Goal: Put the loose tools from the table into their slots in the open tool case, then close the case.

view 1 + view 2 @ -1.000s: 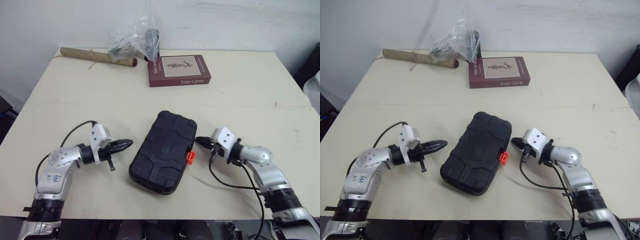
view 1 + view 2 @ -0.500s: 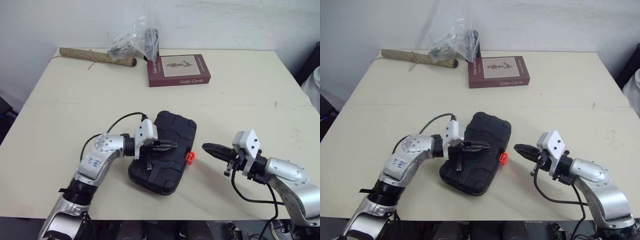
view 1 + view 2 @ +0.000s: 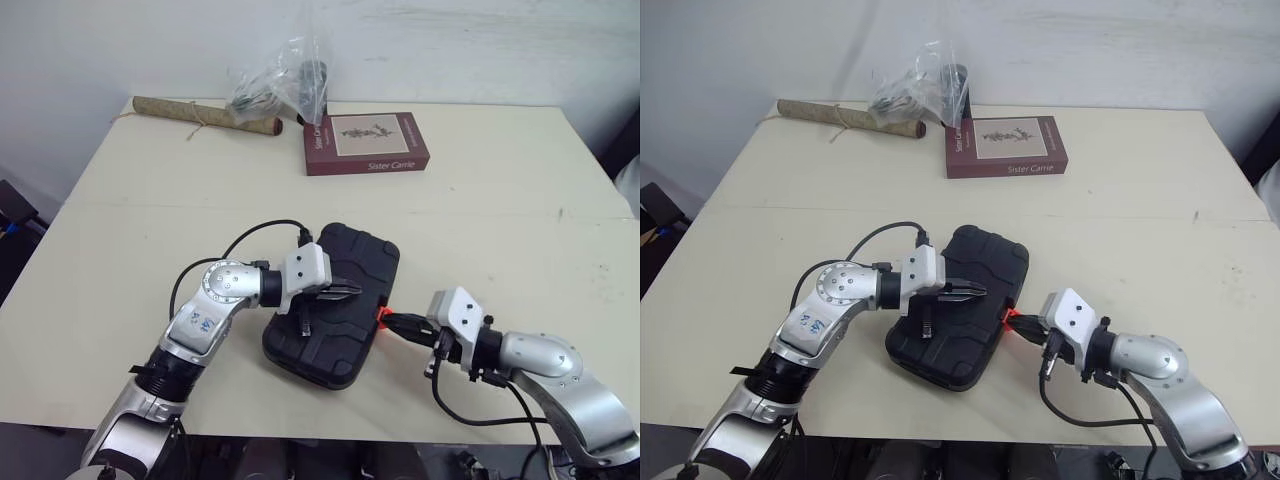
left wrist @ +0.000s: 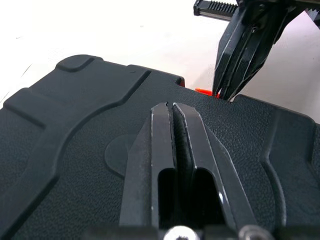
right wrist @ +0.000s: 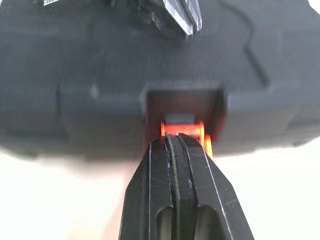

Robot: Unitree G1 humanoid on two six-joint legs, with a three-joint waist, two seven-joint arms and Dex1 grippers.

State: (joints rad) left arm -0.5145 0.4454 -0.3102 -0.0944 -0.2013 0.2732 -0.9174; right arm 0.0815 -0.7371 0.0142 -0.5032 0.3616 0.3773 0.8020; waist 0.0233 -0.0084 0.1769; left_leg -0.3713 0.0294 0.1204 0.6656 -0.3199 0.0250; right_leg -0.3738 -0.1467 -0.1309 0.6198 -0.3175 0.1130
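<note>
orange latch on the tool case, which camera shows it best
The right wrist view: the orange latch sits close up in its recess in the tool case, just past the right gripper with jaws shut. Both eye views show a small orange spot at the case edge; the left wrist view shows a sliver beyond the case top.
</note>
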